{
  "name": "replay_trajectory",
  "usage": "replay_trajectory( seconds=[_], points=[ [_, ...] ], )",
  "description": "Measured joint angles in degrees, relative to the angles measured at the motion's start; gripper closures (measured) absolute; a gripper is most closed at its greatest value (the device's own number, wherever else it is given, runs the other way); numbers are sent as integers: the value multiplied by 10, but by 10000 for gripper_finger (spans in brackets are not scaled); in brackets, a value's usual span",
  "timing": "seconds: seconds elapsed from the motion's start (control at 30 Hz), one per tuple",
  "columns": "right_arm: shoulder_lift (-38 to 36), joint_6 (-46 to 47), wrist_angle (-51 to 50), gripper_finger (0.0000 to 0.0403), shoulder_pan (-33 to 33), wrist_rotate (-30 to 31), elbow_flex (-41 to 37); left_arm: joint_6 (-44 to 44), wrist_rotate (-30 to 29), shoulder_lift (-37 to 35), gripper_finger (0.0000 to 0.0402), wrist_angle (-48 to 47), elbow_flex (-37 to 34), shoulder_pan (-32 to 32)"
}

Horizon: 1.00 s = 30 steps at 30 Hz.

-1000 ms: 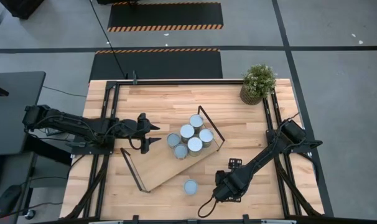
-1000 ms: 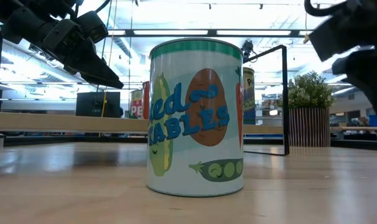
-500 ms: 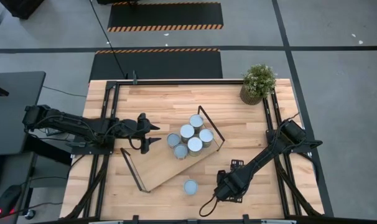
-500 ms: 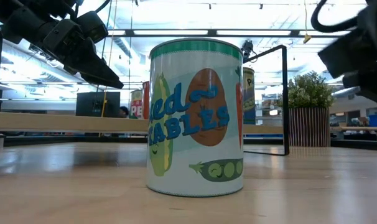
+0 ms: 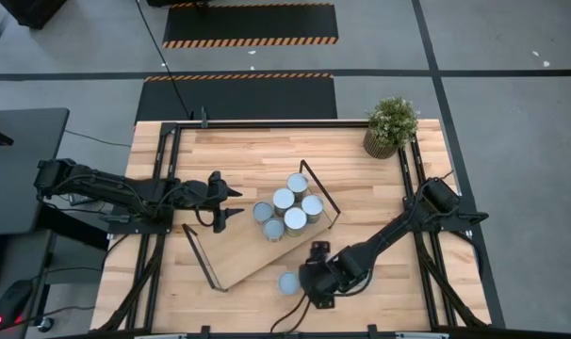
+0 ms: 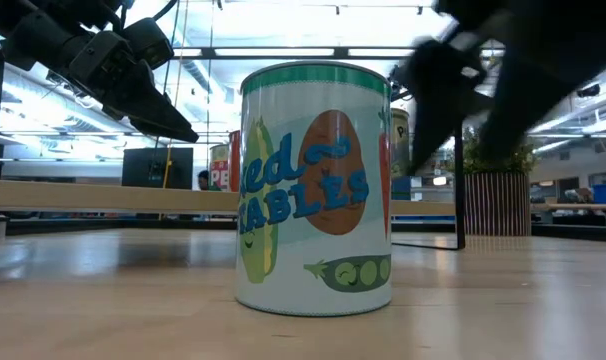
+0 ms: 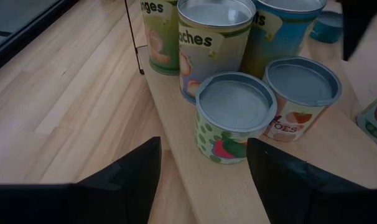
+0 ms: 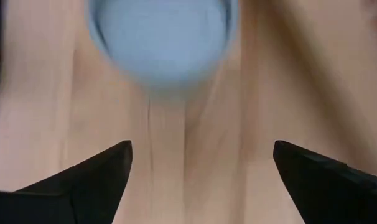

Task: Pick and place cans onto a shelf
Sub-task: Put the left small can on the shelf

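One loose can (image 5: 288,282) stands upright on the tabletop near the front edge; in the low view (image 6: 313,190) it shows a vegetable label. Several cans (image 5: 287,207) stand on the right half of the light-wood shelf (image 5: 231,250), which lies slantwise on the table. My right gripper (image 5: 306,282) is open just right of the loose can and above it; the can's pale top (image 8: 157,37) lies ahead of its spread fingers (image 8: 83,180). My left gripper (image 5: 227,205) is open, hovering over the shelf's left part, facing the shelf cans (image 7: 235,112).
A potted plant (image 5: 391,125) stands at the table's far right corner. Black wire loops (image 5: 320,193) rise at both short ends of the shelf. Bare board (image 7: 238,193) lies on the shelf left of the cans.
My right gripper has moved quickly toward the table's left edge, from well right of the loose can to close beside it. The can has stayed in place.
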Motion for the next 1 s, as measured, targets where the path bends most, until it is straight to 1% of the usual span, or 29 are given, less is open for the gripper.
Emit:
replay_trajectory(
  seconds=[0.1,0.17,0.27,0.5,0.63,0.7,0.8,1.0],
  points=[
    [0,-39,46,4,1,45,0,1,0,0,159,-1,0,0],
    [0,-42,56,4,0,55,0,1,0,0,159,-2,0,0],
    [7,-48,69,3,0,56,0,1,0,0,159,-5,0,0],
    [52,-98,182,3,0,62,-5,-2,0,0,159,-10,0,0],
    [72,-112,231,4,-3,55,-6,-2,0,0,159,-10,0,0],
    [73,-118,238,7,-4,54,-6,-2,0,0,159,-9,0,0],
    [70,-120,243,21,-5,54,-6,-2,0,0,159,-9,0,0],
    [67,-123,241,72,-13,53,14,-1,0,0,159,-7,0,0]
  ],
)
